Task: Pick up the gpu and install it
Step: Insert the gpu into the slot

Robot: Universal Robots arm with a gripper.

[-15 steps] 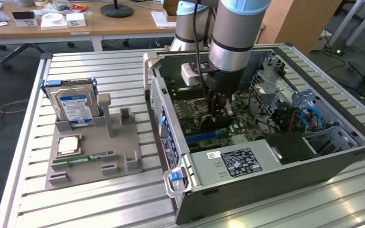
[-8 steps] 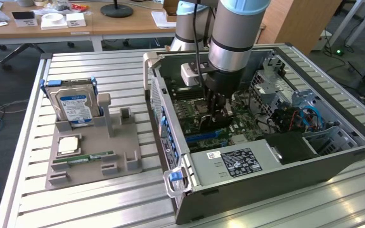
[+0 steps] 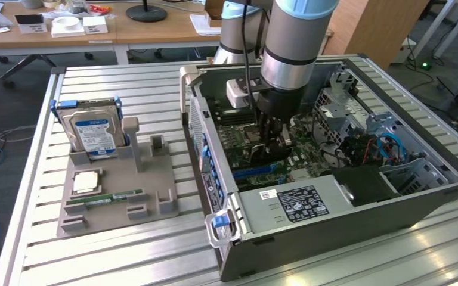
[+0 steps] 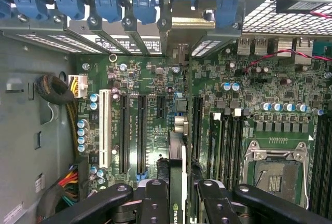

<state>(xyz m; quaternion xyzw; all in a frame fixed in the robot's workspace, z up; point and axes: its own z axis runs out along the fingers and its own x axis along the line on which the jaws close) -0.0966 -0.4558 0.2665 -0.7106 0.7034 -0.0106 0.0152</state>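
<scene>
Black card, edge-on, silver strip along its spine: that's the gpu (image 4: 177,168), upright above the motherboard (image 4: 259,79) and down among the expansion slots (image 4: 140,130). Whether its edge is touching a slot or just clear of it, I can't tell. The hand (image 4: 181,195) has it pinched. The jaws are partly closed, one dark finger (image 4: 154,203) on each flat face and the card clamped between them.

Now the danger, as I read it. The card sits close to several parallel slots, so a slight sideways offset from the motherboard's socket would have the contacts landing on plastic instead of going in. A small tilt in the grip would do the same and could jam one end. The bracket end has to meet the rear frame (image 4: 192,24) beside the blue latches (image 4: 109,3). If it catches there, the card could twist between the fingers. Capacitors (image 4: 83,130) near the slots wouldn't welcome a scrape either.

Pose next. The arm (image 3: 293,36) drops almost straight down into the open case (image 3: 333,208), with the wrist vertical and the hand pointing squarely at the motherboard. The case lies on its side on the slatted table (image 3: 133,256). The grey tray (image 3: 117,196) sits well apart from the motherboard.
</scene>
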